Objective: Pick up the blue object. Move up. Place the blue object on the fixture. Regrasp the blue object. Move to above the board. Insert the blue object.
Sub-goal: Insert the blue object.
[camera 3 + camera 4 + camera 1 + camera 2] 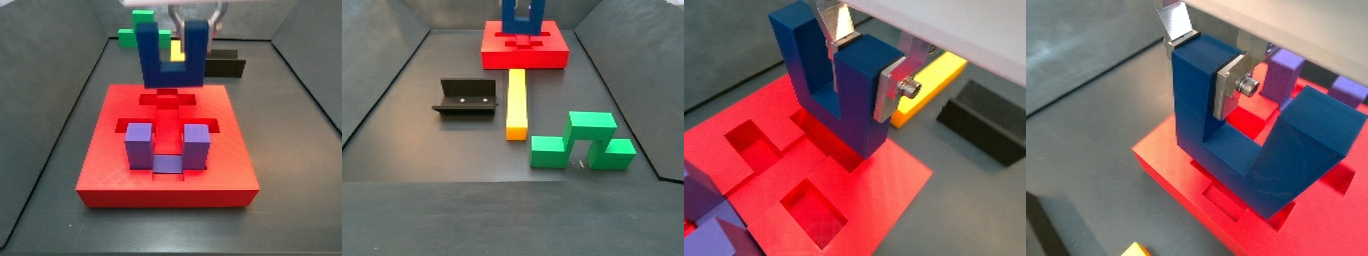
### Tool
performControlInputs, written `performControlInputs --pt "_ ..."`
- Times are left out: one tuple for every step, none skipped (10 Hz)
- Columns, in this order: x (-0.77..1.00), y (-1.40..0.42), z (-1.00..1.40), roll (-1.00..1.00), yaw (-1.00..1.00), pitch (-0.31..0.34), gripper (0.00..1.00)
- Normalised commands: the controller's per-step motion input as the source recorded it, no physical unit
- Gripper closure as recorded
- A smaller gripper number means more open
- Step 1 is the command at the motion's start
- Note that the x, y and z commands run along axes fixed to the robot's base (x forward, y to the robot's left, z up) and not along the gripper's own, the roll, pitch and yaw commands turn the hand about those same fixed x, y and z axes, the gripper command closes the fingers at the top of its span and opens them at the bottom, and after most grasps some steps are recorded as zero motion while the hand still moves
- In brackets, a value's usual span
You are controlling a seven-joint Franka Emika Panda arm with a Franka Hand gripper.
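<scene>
- Dark blue fills the middle of a wrist view: the blue object (pixel 834 85), a U-shaped block, stands with its prongs pointing up and its base low over the board (pixel 818 175), a red slab with cut-out recesses. The gripper (pixel 865 55) pinches one prong between flat silver fingers (pixel 893 88). A yellow bar (pixel 931 85) and the black fixture (pixel 989 122) lie on the grey floor beyond the board's edge. Part of a purple block (pixel 714 225) shows at a corner of the board.
- Seen from the opposite side in a wrist view, the blue object (pixel 1253 125) hangs base-down over the board (pixel 1173 165). The gripper (pixel 1207 55) clamps one prong, and a silver finger (pixel 1231 88) lies flat against that prong's inner face. The purple block (pixel 1287 72) stands behind.
- In a side view, the gripper (pixel 194 15) holds the blue object (pixel 174 60) upright over the far part of the board (pixel 167 150). The purple block (pixel 166 145) sits in a recess nearer the camera. A green block (pixel 140 35), the yellow bar (pixel 174 45) and the fixture (pixel 225 65) lie behind the board.
- In a side view, the board (pixel 525 47) is far away, with the blue object (pixel 524 15) upright above it; the gripper is cut off by the frame's edge. The fixture (pixel 469 98), the yellow bar (pixel 516 103) and the green block (pixel 583 142) rest on the floor, the bar's far end close to the board.
</scene>
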Motion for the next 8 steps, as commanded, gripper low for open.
performControlInputs --pt "0.02 0.00 -0.09 0.00 -0.07 0.186 1.00" --pt "0.00 -0.03 0.00 0.00 0.00 0.124 1.00" --pt "0.00 -0.12 0.00 -0.06 0.25 0.056 1.00" --pt "0.00 -0.11 0.00 -0.15 0.33 0.027 1.00" --pt "0.00 -0.07 0.00 -0.15 0.24 0.004 1.00" --pt "0.00 0.00 -0.06 -0.13 0.27 0.004 1.00" --pt "0.00 0.00 -0.10 -0.15 0.25 0.006 1.00" --pt "0.00 0.01 -0.13 -0.15 0.17 0.000 1.00"
